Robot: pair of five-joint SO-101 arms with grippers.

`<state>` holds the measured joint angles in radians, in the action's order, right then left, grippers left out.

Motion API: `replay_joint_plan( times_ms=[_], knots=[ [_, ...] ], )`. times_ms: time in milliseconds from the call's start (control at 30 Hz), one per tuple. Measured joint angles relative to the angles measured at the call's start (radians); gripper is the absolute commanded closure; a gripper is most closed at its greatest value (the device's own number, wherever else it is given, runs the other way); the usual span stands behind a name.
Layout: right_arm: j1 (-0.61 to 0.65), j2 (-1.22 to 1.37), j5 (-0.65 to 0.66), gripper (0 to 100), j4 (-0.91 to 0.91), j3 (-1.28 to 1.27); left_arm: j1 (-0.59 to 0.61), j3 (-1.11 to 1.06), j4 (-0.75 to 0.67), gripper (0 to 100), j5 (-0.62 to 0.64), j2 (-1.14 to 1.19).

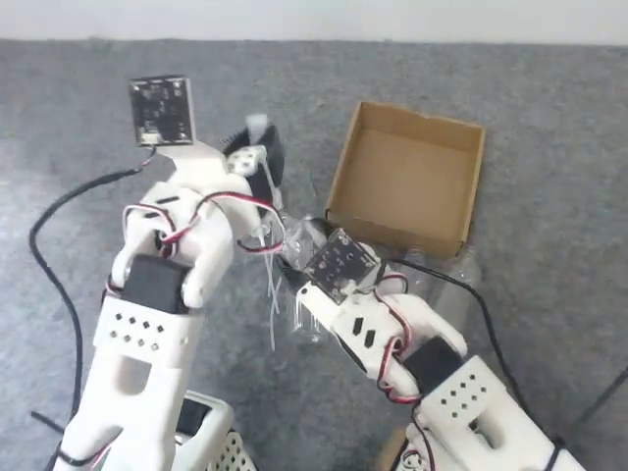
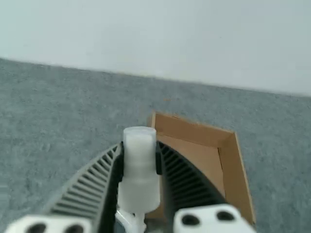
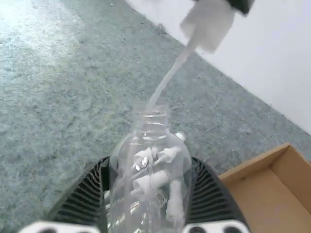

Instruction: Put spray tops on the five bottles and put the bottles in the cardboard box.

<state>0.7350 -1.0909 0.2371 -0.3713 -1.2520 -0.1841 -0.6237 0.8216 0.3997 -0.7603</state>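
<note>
Cardboard box (image 1: 345, 162) edge near; right gripper (image 3: 150, 162): bottle (image 3: 146, 136), left gripper (image 2: 140, 150): spray top (image 2: 140, 184).

Illumination is bright, even and diffuse in all views. The grey carpet (image 1: 549, 147) carries only faint, soft-edged shadows beside the arms. In the right wrist view the clear bottle (image 3: 150, 165) shows small highlights; in the left wrist view the white spray top (image 2: 140, 165) is lit evenly.

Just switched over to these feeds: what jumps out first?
The left tool grips a white spray top, its thin tube slanting down to the mouth of a clear bottle clamped in the right tool. Just beyond them the cardboard box sits open.
</note>
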Motion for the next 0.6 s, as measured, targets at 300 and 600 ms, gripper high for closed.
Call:
replay_joint_plan(
  times_ms=[300,600],
  knots=[
    [-0.064,-0.049,-0.071,99.2,0.164,-0.109,-0.048,-0.087,-0.011,99,0.000,-0.014],
    [-0.083,0.043,-0.196,99.2,0.167,-0.087,-0.058,-0.107,-0.009,99,0.000,-0.009]
  ],
)
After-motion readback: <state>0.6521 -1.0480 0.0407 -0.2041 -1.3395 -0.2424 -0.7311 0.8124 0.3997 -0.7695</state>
